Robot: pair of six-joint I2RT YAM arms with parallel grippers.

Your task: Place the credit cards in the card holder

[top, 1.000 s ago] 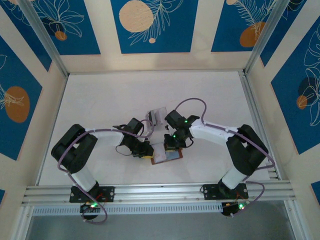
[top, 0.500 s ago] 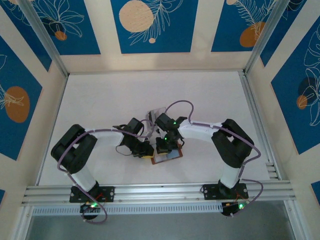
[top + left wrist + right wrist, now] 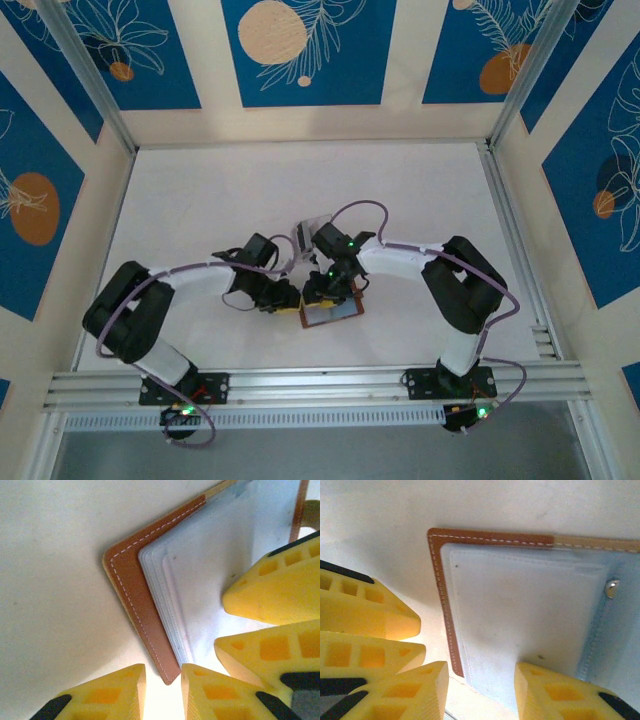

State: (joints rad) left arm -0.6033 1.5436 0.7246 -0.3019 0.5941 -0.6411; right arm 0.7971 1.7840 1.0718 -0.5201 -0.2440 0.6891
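The card holder [image 3: 338, 314], a brown leather wallet with white stitching, lies open on the white table with its bluish-grey inner pockets up. My left gripper [image 3: 290, 300] is at its left corner and my right gripper [image 3: 318, 292] is right beside it. In the left wrist view the wallet [image 3: 131, 587] points its corner into the narrow gap of the left gripper [image 3: 163, 692], whose jaws stand slightly apart. Pale layered edges [image 3: 159, 600] line the leather; I cannot tell credit cards from pockets there. In the right wrist view the right gripper [image 3: 481, 692] is open astride the wallet's [image 3: 440, 580] near edge, and a metal snap [image 3: 611, 587] shows.
A clear slotted stand [image 3: 316, 231] is just behind the two grippers. The right gripper's yellow fingers [image 3: 272, 587] crowd the left wrist view, and the left gripper's fingers [image 3: 367, 612] crowd the right wrist view. Metal rails and walls border the table.
The right gripper moved left onto the wallet and its jaws opened. The left arm rose slightly and its jaws parted a little.
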